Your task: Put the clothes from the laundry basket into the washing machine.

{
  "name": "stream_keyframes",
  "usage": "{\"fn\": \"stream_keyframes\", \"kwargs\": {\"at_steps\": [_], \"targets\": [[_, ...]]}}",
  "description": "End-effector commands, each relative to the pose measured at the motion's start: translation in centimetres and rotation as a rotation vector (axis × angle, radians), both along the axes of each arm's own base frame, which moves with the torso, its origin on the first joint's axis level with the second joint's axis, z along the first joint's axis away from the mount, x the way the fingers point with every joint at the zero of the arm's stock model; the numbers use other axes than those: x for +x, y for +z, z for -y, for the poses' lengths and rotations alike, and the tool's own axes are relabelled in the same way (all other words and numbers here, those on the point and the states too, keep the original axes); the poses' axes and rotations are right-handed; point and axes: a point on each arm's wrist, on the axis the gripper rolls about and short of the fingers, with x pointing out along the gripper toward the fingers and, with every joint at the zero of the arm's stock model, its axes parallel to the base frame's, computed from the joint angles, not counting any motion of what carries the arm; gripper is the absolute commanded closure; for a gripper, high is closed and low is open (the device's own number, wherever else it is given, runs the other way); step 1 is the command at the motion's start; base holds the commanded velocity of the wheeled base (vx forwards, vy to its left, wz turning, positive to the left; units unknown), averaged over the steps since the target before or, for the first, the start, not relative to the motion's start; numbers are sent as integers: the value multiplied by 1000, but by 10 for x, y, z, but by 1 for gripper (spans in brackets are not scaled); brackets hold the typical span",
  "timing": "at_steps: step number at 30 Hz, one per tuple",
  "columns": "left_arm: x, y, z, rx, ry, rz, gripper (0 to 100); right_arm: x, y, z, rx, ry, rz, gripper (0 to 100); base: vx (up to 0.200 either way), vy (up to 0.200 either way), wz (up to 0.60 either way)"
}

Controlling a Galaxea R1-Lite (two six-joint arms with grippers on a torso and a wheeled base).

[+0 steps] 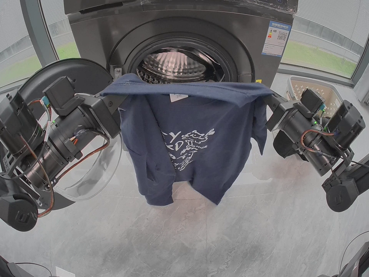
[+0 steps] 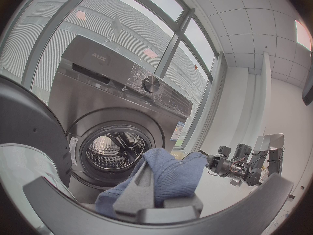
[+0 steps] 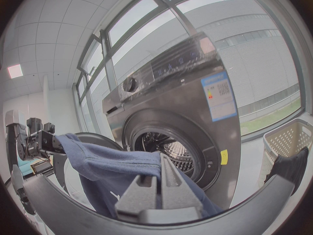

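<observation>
I am holding the blue shirt [image 1: 192,135] up by both shoulders, right in front of the washing machine [image 1: 96,27]. My left claw [image 1: 115,97] is pinched tight on one shoulder. My right claw [image 1: 270,97] is pinched tight on the other. So the shirt hangs flat between them, like washing on a line, and its bottom edge stays off the floor [image 1: 192,231]. The top edge is level with the hole [image 1: 178,67] in the machine, which I think makes it easy to push in. The round door [image 1: 82,74] is swung wide open on my left, behind my left arm, so nothing blocks the way. The laundry basket [image 1: 334,91] sits on the floor just beside the machine on my right, and a dark piece of clothing [image 3: 290,167] hangs over its rim. The shirt is spread wider than the hole, so I think I should bring my claws closer together before I push forward. The low hanging part might catch on the rim.
</observation>
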Motion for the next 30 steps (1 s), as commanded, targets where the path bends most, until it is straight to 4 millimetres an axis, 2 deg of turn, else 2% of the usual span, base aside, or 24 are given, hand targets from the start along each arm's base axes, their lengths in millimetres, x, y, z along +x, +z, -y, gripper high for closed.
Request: {"fn": "stream_keyframes", "kwargs": {"at_steps": [1, 5, 10, 30], "targets": [[-3, 6, -2, -13, 2, 21, 100, -11, 16, 7, 29, -4, 46, 100, 0, 0, 0], [-4, 5, -2, -11, 0, 18, 100, -13, 14, 7, 44, -5, 28, 100, 0, 0, 0], [-3, 3, -1, -11, 6, 13, 100, -20, 22, 13, 68, -22, 43, 100, 0, 0, 0], [-3, 4, -1, -9, 6, 16, 100, -20, 25, 12, 80, -15, 49, 100, 0, 0, 0]]}}
